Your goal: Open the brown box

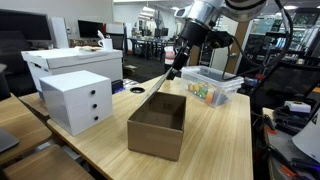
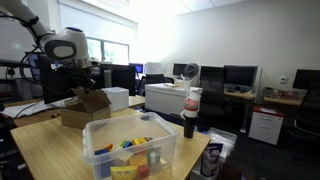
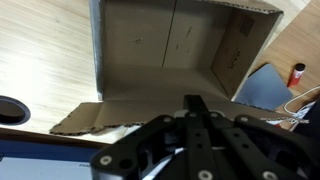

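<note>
Nearest the wrist lens: my black gripper [image 3: 195, 102], jaws clenched together; whether they nip cardboard, I cannot tell. Arm [image 1: 205, 15]: descending from upper right, wrist tilted down-left. Rectangular brown cardboard box [image 1: 157, 128]: on light wooden table [image 1: 215, 140], just below my jaws and nearer, right of white three-drawer box [image 1: 78, 100]. Top open, inner walls showing; one flap [image 3: 95, 117] raised, reaching my fingertips.

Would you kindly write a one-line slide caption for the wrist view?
Gripper above the open, empty brown box, one flap raised, on a wooden table.
</note>
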